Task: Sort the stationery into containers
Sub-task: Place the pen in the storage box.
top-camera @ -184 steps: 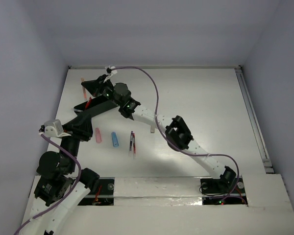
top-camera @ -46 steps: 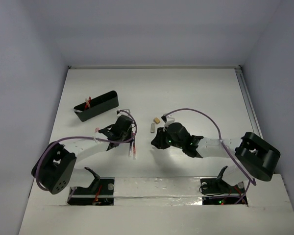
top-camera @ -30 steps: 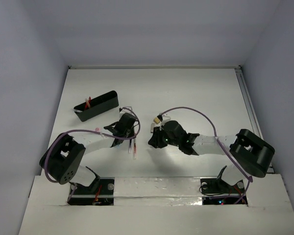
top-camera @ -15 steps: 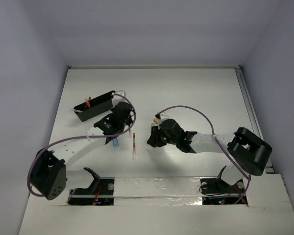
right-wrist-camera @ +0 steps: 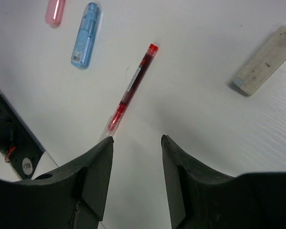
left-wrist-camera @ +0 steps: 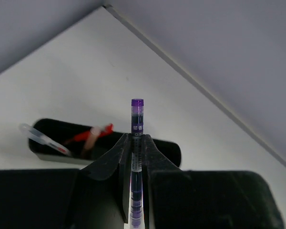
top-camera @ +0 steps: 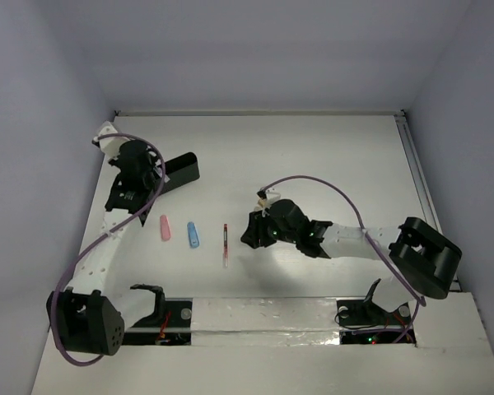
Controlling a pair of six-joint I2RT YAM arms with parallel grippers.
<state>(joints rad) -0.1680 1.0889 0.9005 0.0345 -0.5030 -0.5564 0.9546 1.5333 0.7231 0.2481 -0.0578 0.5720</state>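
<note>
From above, our left gripper (top-camera: 136, 174) hangs over the black box (top-camera: 183, 169) by the table's far-left corner. Its wrist view shows the fingers clamped on a purple pen (left-wrist-camera: 137, 113), so we judge release comes next. Our right gripper (right-wrist-camera: 136, 140), jaws apart, faces the red pen (right-wrist-camera: 133, 86) toward the near edge.

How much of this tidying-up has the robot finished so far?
Done: the black box holds a red pen and a clear pen. In hand: the left gripper is shut on a purple pen, close to the box. Left: a loose red pen, blue capsule, pink capsule and beige eraser lie on the table; the right gripper is open over that pen.
</note>
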